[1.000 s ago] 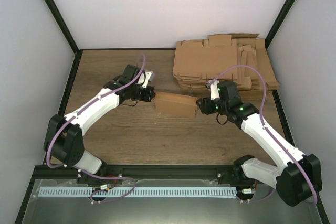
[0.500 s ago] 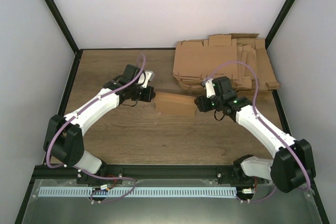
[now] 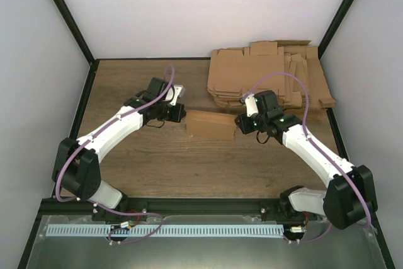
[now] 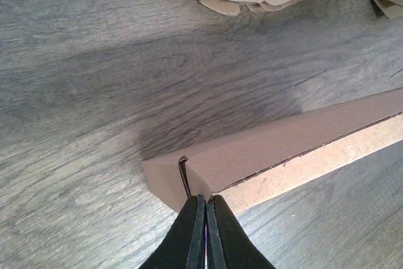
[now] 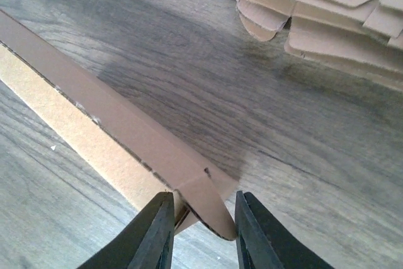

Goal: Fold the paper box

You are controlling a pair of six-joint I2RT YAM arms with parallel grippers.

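Where the two arms reach in from the near edge, a wooden table point(image 3: 138, 162) fills the floor of the white-walled enclosure. The left arm point(image 3: 113, 131) angles in from the left and the right arm point(image 3: 315, 155) from the right, both bent toward the middle.

At the far right of the table lies a pile of flat cardboard blanks point(image 3: 271, 77), overlapping and fanned, well apart from the left arm and near the right one.

Just in front of that pile, between the two wrists, sits the paper box point(image 3: 211, 125). It is a long brown piece with its top well above the wood, its long side running left to right, with a paler raw edge along its near side in both wrist views.

The left gripper point(image 4: 206, 203) meets the box's left end. Its black fingers are pressed together, tips touching the corner beside a short slit; whether any cardboard is caught between them cannot be told.

The right gripper point(image 5: 200, 201) is at the box's right end. Its fingers point(image 5: 154, 231) stand apart, one on each side of the small corner flap, which fills the gap. Whether they squeeze it cannot be told.
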